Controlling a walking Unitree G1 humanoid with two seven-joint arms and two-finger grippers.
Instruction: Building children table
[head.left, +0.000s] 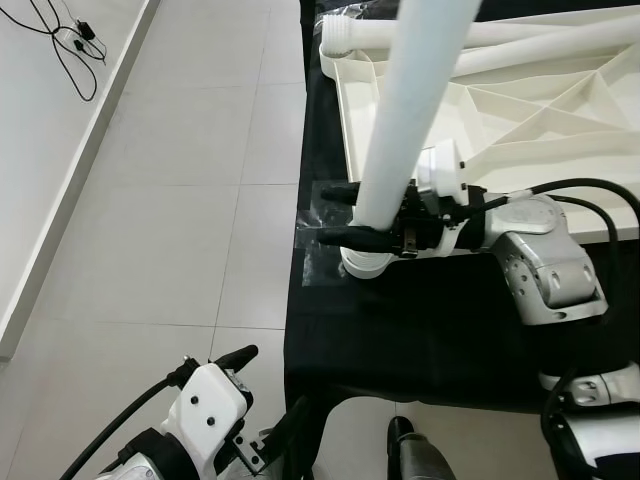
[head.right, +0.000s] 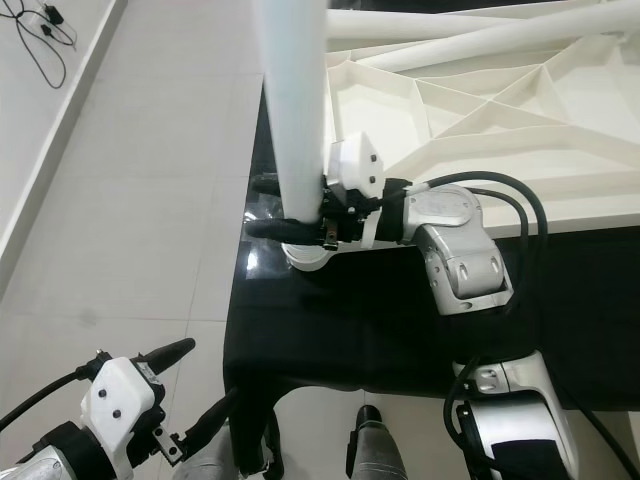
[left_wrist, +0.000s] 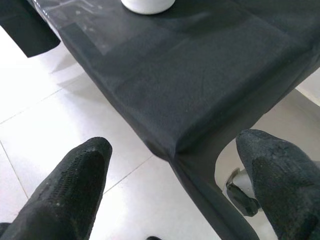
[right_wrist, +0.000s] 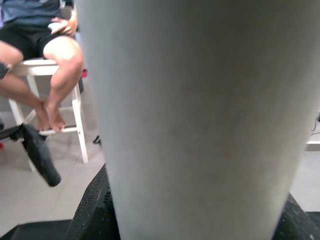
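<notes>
The white children's table top (head.left: 520, 110) lies upside down on a black-covered table (head.left: 420, 330). A white table leg (head.left: 410, 110) stands upright in the near-left corner socket (head.left: 365, 265). My right gripper (head.left: 335, 214) is shut on this leg just above the socket, one black finger on each side. In the right wrist view the leg (right_wrist: 200, 120) is very close, between the black fingers (right_wrist: 92, 210). My left gripper (head.left: 265, 395) hangs low off the table's near-left corner, open and holding nothing, as the left wrist view (left_wrist: 175, 165) confirms.
More white legs (head.left: 520, 40) lie across the far side of the table top. Pale tiled floor (head.left: 170, 200) spreads to the left, with black cables (head.left: 70, 45) by the wall. A person (right_wrist: 45, 45) sits on a white stool off to the near left of the table.
</notes>
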